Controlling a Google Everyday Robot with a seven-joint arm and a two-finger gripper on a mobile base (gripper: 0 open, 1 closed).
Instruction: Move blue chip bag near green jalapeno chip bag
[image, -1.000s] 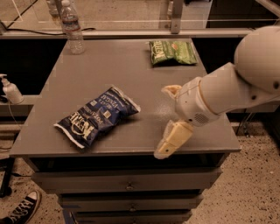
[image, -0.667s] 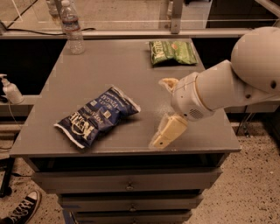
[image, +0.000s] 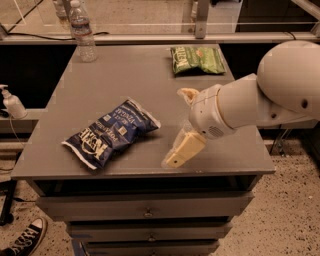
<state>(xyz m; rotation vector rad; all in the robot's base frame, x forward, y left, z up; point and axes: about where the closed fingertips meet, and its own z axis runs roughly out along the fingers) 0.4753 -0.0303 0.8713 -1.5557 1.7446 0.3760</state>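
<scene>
The blue chip bag (image: 112, 131) lies flat on the grey table (image: 125, 80), towards its front left. The green jalapeno chip bag (image: 196, 59) lies flat at the table's back right, well apart from the blue bag. My gripper (image: 174, 127) hovers over the front middle of the table, just right of the blue bag and not touching it. Its two cream fingers (image: 183, 150) are spread wide, open and empty. The white arm reaches in from the right.
A clear water bottle (image: 83, 33) stands at the table's back left corner. A small spray bottle (image: 12, 103) sits on a ledge to the left. Drawers (image: 147, 207) run under the tabletop. A sneaker (image: 26, 240) lies on the floor at bottom left.
My gripper has moved left across the table front, closer to the blue bag. Both bags have stayed in place.
</scene>
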